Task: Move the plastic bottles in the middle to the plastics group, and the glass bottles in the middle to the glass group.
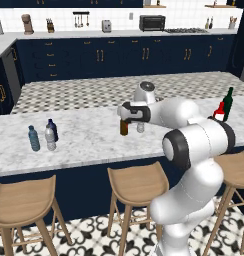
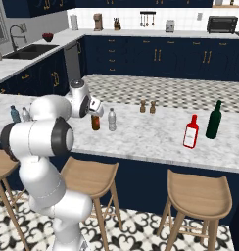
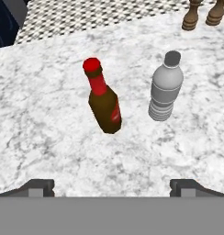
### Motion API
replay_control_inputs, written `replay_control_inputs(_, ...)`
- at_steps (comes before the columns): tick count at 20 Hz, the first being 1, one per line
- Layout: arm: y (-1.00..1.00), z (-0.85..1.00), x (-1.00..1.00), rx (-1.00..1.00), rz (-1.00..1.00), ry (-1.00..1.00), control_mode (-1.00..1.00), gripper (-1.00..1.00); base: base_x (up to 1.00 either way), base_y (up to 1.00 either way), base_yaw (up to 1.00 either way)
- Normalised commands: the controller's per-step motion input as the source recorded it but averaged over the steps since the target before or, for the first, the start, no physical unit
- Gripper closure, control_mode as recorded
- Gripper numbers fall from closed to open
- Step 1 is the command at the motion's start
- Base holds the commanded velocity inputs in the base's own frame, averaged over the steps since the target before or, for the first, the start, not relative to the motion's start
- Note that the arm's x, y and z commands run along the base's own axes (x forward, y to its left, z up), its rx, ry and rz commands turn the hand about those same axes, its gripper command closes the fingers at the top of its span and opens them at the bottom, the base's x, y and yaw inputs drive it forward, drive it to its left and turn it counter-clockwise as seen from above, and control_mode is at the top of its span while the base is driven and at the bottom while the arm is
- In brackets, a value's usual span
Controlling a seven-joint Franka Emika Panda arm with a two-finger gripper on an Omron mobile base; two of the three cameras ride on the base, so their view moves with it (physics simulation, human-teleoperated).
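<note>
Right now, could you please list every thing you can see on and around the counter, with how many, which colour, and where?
amber bottle: one, brown with red top, upright mid-counter
clear bottle in the middle: one, greyish, beside the amber bottle, apart from it
clear bottle at the end: one, greyish, standing with the plastics group
teal bottle: one, teal-blue, far end of the counter
navy bottle: one, dark, behind the clear one there
red bottle: one, white label, other end of the counter
green bottle: one, dark, long-necked, beside the red bottle
shakers: two, brown, back edge of the counter
stools: wooden, in front of the counter
counter: one, white marble
hand: one, open, above the amber bottle
</note>
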Motion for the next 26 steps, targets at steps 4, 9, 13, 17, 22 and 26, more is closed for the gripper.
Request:
replay_control_inputs(4,0.01,-0.10,0.00,0.00,0.04,-0.04,-1.00,-1.00,0.00,0.00,0.00)
replay_control_inputs(9,0.01,-0.11,0.15,0.00,0.04,-0.03,-1.00,-1.00,0.00,0.00,0.00)
replay_control_inputs(13,0.00,-0.18,0.19,0.00,0.01,0.01,-1.00,-1.00,0.00,0.00,0.00)
replay_control_inputs(17,0.00,0.00,0.26,-0.01,0.00,0.04,-1.00,-1.00,0.00,0.00,0.00)
replay_control_inputs(22,0.00,0.00,0.24,-0.02,0.00,0.04,-1.00,-1.00,0.00,0.00,0.00)
replay_control_inputs(26,0.01,-0.05,0.05,-0.02,0.00,0.00,-1.00,-1.00,0.00,0.00,0.00)
